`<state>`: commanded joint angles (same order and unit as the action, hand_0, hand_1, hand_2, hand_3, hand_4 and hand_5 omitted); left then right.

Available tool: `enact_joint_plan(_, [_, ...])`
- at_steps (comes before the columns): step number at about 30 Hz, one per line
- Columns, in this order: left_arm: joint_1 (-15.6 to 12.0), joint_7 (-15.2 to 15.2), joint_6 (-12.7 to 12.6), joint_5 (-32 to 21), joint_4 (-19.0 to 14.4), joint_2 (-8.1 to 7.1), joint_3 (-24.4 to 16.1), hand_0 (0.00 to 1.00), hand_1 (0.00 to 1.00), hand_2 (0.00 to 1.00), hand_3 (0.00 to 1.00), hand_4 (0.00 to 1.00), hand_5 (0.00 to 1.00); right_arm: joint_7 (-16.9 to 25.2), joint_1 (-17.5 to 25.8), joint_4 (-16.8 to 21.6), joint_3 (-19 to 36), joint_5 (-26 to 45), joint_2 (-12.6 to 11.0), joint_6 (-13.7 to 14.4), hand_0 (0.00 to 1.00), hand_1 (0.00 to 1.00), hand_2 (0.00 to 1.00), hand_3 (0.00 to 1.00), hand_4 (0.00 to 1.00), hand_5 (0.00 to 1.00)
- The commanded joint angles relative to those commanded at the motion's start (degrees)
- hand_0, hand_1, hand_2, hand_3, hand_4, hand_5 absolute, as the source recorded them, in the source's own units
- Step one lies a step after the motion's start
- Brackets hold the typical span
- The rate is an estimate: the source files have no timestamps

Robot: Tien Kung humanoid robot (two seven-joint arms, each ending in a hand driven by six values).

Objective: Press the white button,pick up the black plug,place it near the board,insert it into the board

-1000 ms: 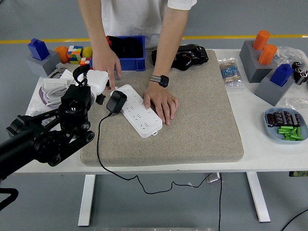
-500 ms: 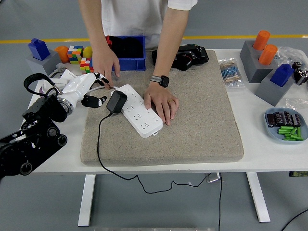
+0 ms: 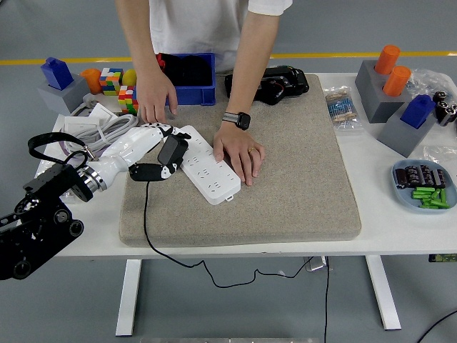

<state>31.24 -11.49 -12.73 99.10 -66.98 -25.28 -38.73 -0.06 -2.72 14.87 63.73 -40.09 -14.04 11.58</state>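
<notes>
The black plug (image 3: pixel 173 146) rests on the left end of the white power board (image 3: pixel 213 174), which lies slanted on the tan mat (image 3: pixel 300 186). Its cord (image 3: pixel 146 214) runs down over the table's front edge. My left hand (image 3: pixel 171 152), white with dark fingertips, reaches in from the left. Its fingers (image 3: pixel 166 131) lie just above the plug and the thumb just below, still spread. A person at the far side presses one hand (image 3: pixel 240 153) flat on the board. Their other hand (image 3: pixel 156 96) rests fingertips down by the board's far end. My right arm is out of view.
A blue bin (image 3: pixel 191 80) and a black device (image 3: pixel 270 84) stand at the mat's far edge. Coloured cubes (image 3: pixel 114 82) and white cables (image 3: pixel 89 127) lie at the left. Grey blocks with orange pegs (image 3: pixel 382 78) and a blue plate (image 3: pixel 401 187) are at the right.
My left arm has swung up and forward. The white hand moved right from beside the mat until its fingers and thumb bracket the black plug. The person's hands have barely moved.
</notes>
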Motion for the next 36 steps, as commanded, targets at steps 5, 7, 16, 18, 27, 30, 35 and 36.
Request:
enact_joint_plan(5, [0.51, 1.72, -0.23, 2.97, 1.68, 0.77, 0.99, 0.858, 0.877, 0.786, 0.753, 0.532, 0.266, 0.05, -0.03, 0.05, -0.38, 0.06, 0.0, 0.03, 0.62, 0.528, 0.521, 0.531, 0.634, 0.287])
enact_joint_plan(7, [0.51, 2.2, -0.59, 3.93, 2.39, 1.05, 0.62, 0.858, 0.877, 0.786, 0.753, 0.532, 0.266, 0.06, -0.02, 0.07, -0.52, 0.08, -0.02, 0.04, 0.62, 0.528, 0.521, 0.531, 0.634, 0.287])
enact_joint_plan(16, [0.95, 3.38, -0.85, 6.35, 5.28, 1.29, -0.36, 0.849, 0.873, 0.789, 0.748, 0.538, 0.261, 0.01, 0.06, -0.01, -1.0, 0.29, -0.1, 0.04, 0.619, 0.527, 0.521, 0.533, 0.632, 0.284])
enact_joint_plan(18, [1.2, 3.47, -0.7, 6.47, 5.76, 1.43, 0.04, 0.849, 0.873, 0.789, 0.748, 0.538, 0.261, 0.02, 0.08, -0.04, -1.03, 0.31, -0.1, 0.04, 0.619, 0.527, 0.521, 0.533, 0.632, 0.284])
enact_joint_plan(27, [2.85, 5.01, -1.22, 8.62, 8.14, 2.88, 3.1, 0.841, 0.87, 0.789, 0.746, 0.543, 0.256, 0.09, 0.03, 0.11, -0.76, 0.22, -0.03, 0.08, 0.619, 0.527, 0.52, 0.532, 0.632, 0.283])
enact_joint_plan(30, [3.5, 5.63, -1.44, 9.25, 9.08, 3.41, 3.44, 0.841, 0.87, 0.789, 0.746, 0.543, 0.256, 0.08, 0.09, 0.12, -0.77, 0.26, -0.03, 0.07, 0.619, 0.527, 0.52, 0.532, 0.632, 0.283])
enact_joint_plan(35, [3.96, 5.86, -1.58, 9.42, 9.75, 3.84, 2.98, 0.832, 0.866, 0.789, 0.744, 0.546, 0.252, 0.08, 0.19, 0.09, -0.82, 0.3, -0.1, 0.08, 0.619, 0.525, 0.52, 0.531, 0.631, 0.283])
enact_joint_plan(36, [4.15, 5.9, -1.61, 9.42, 9.92, 3.96, 3.14, 0.832, 0.866, 0.789, 0.744, 0.546, 0.252, 0.09, 0.2, 0.09, -0.78, 0.3, -0.09, 0.09, 0.619, 0.525, 0.52, 0.531, 0.631, 0.283])
